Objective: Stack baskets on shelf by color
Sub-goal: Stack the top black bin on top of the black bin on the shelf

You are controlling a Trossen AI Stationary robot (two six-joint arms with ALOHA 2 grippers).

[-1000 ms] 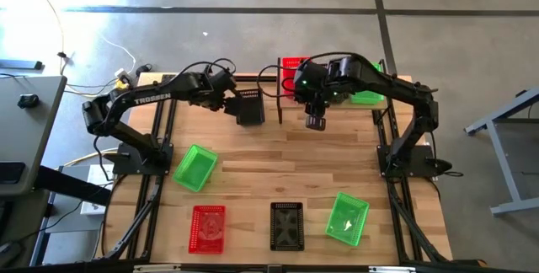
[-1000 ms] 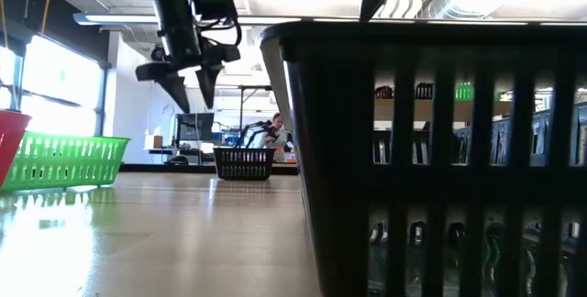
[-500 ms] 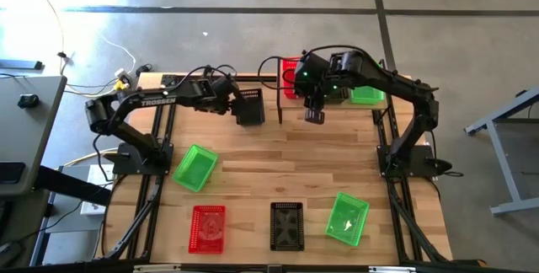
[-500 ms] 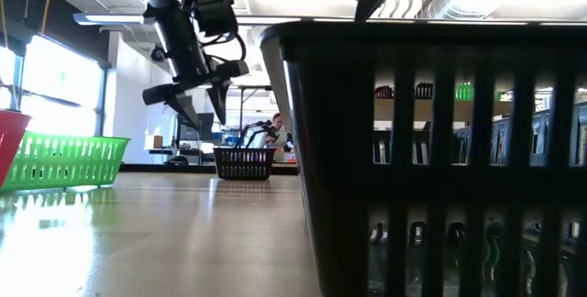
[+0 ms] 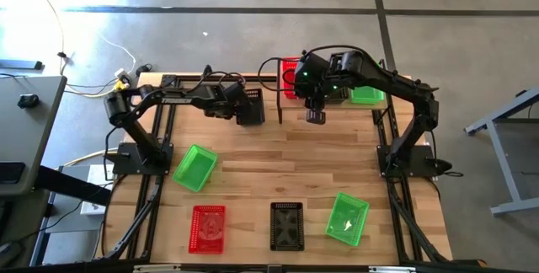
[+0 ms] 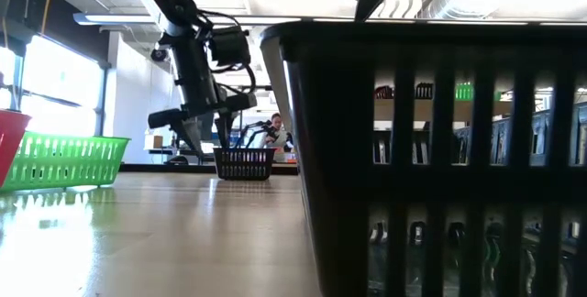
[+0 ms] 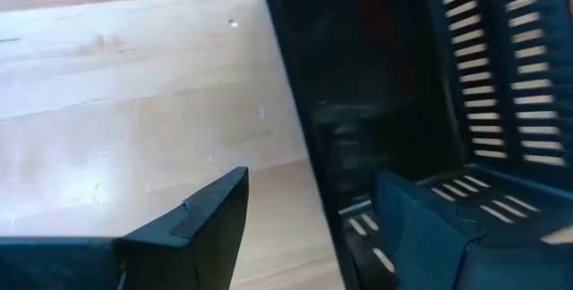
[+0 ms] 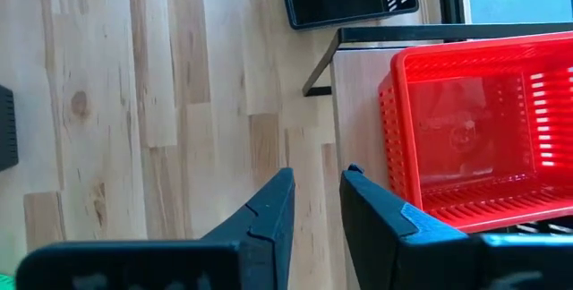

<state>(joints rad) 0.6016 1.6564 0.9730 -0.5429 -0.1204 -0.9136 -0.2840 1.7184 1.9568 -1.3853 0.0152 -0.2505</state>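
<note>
High view: black basket (image 5: 250,106) upright

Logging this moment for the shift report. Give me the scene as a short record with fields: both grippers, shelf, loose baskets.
left gripper: open, fingers astride one wall of the black slotted plastic basket at the table's far side
right gripper: narrowly open, empty, by the shelf's edge
shelf: light-wood board with black posts; holds a red slotted plastic basket and a green slotted plastic basket
loose on table: left green basket, near red basket, near black basket, right green basket
</note>
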